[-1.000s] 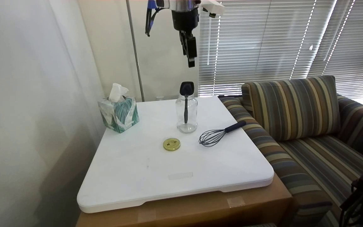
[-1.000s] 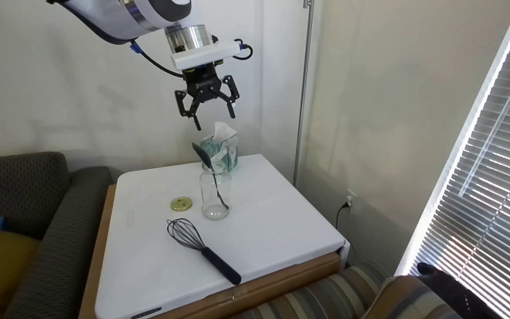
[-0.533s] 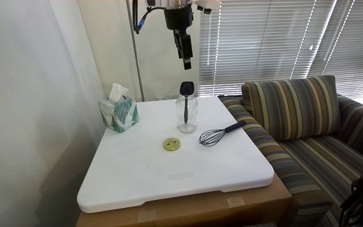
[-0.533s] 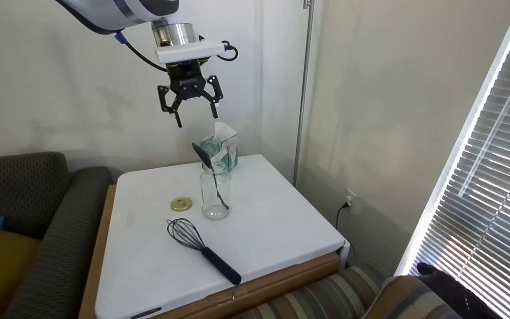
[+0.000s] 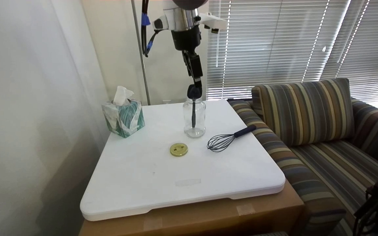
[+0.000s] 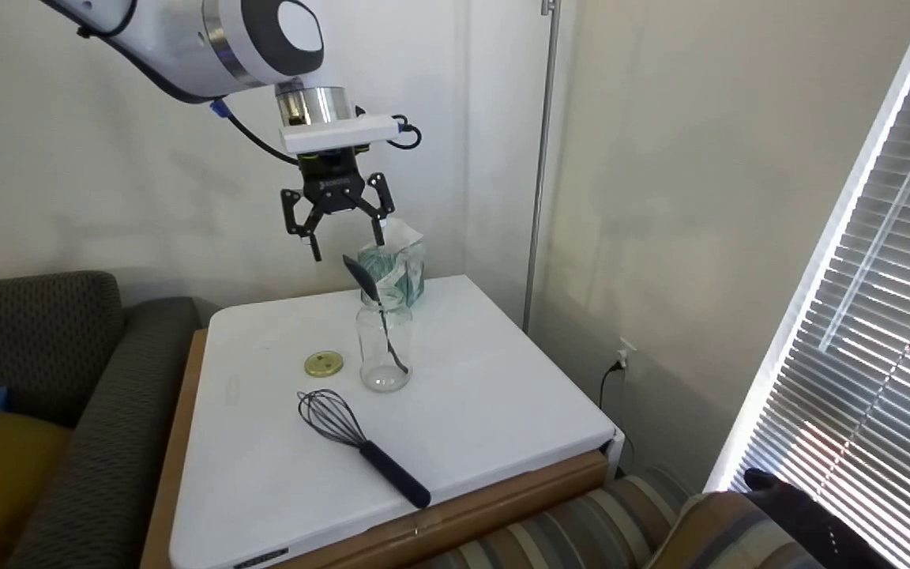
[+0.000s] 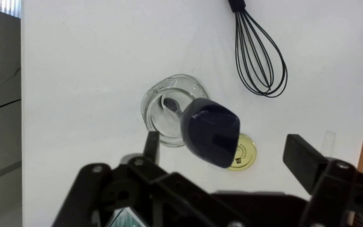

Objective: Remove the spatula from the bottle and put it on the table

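step: pre-grasp, likely—spatula [image 7: 211, 132] leans in bottle [image 6: 375, 344] | end effector [image 6: 349, 251]: wide, holding nothing | next: should lower astride spatula, pinch, lift out

So that counter [image 5: 136, 183] is a white squarish slab with rounded corners, and I can make out a faint see-through strip [image 5: 188, 182] on top. There's a clear glass bottle [image 5: 200, 121] standing upright on it, gold lid [image 5: 178, 149] lying flat nearby. A black whisk [image 6: 366, 449] is close too, handle end poking past the edge lol, and a teal-and-white tissue box [image 5: 128, 119] sits by the opposite edge.
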You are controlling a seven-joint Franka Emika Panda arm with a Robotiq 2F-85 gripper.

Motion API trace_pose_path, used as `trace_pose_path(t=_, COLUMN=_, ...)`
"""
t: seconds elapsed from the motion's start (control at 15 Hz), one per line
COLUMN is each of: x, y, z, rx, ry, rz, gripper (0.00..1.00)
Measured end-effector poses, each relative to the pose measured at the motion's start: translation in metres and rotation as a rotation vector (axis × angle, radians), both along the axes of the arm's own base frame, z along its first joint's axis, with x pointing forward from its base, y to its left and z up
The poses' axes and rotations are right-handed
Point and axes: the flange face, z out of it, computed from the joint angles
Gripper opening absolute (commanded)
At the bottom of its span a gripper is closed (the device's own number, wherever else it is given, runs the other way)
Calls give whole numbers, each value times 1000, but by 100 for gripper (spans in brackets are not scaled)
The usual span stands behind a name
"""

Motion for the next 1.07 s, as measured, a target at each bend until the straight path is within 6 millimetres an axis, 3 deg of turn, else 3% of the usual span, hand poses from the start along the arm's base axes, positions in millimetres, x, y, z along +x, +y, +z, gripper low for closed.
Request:
trace_pose_path(t=0.07, x=0, y=0, z=-5, rx=-4, ry=5, rz=0, gripper=100)
trace_pose_path(t=0.33, x=-1, y=1, z=-12, rx=-9, ry=14, rz=2, gripper=78)
trace_pose_path(t=0.4, x=-1, y=1, z=-13, rx=-11, ry=15, rz=3, gripper=61)
trace_pose_path(t=0.47, x=-1, y=1, z=-15, rx=-14, ry=16, rz=2, gripper=53)
trace_pose_path(t=0.8, x=-1, y=-1, z=-22, rx=-29, ry=20, rz=-1, gripper=19)
trace_pose_path(t=0.93, x=-1, y=-2, z=-21, rx=-37, ry=17, rz=0, gripper=9)
trace_pose_path(t=1.07, x=2, y=-4, z=-16, rx=-50, ry=-1, rz=0, gripper=6)
